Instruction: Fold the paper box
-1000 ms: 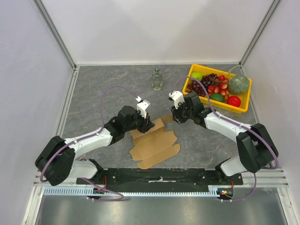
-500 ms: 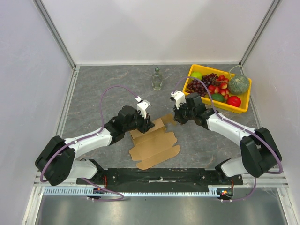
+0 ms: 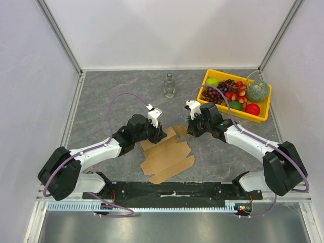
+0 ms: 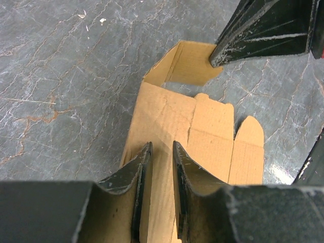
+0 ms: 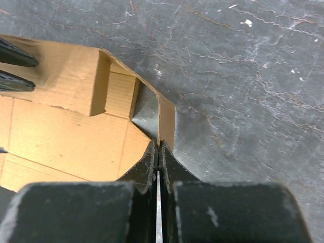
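Hard to say whether the left gripper [image 4: 161, 152] is actually pinching anything. Its jaws sit a thin slit apart over the far-left part of the paper box [image 3: 167, 157], and its own fingers [image 4: 139, 174] hide the contact. The box lies mostly flat on the table [image 3: 101, 101] between the arms. The right gripper [image 5: 158, 149] is clamped tight on a corner flap that stands up. The bottle [image 3: 169, 85] and yellow fruit tray [image 3: 253, 118] sit well behind. A second ago those right jaws were apart and the flap lay lower.
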Robot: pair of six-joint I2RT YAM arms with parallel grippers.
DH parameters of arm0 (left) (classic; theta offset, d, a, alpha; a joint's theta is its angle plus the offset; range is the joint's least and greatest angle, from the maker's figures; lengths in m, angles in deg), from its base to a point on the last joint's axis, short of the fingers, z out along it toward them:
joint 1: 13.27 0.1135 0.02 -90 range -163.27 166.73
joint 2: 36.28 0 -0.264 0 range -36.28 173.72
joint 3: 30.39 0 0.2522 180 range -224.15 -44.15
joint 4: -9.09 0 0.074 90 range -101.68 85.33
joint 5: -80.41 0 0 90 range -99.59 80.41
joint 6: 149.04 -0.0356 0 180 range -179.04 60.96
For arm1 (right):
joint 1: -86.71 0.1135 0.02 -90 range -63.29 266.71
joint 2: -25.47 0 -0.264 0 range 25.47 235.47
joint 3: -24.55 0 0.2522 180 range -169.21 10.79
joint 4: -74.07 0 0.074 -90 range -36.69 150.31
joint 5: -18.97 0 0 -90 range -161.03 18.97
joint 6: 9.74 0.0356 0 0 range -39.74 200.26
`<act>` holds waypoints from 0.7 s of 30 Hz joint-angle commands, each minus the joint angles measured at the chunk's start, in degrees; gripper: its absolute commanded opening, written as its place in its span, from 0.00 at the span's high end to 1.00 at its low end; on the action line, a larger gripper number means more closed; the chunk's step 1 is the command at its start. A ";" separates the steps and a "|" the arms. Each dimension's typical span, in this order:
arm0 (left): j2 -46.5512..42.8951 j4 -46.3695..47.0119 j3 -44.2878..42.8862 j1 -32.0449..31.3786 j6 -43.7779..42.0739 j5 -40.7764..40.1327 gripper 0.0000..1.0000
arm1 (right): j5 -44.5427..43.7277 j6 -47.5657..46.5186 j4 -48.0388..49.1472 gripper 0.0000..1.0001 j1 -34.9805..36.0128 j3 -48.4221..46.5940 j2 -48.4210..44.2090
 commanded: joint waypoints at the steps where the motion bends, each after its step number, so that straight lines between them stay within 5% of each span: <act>1: 0.38 -1.46 0.75 -0.18 0.04 0.13 0.72 | 1.92 3.41 1.93 1.00 2.06 -1.13 -1.66; 21: -6.02 -5.94 -2.84 -0.27 0.13 -0.05 0.72 | -7.83 3.33 0.88 1.00 5.58 -0.34 -4.21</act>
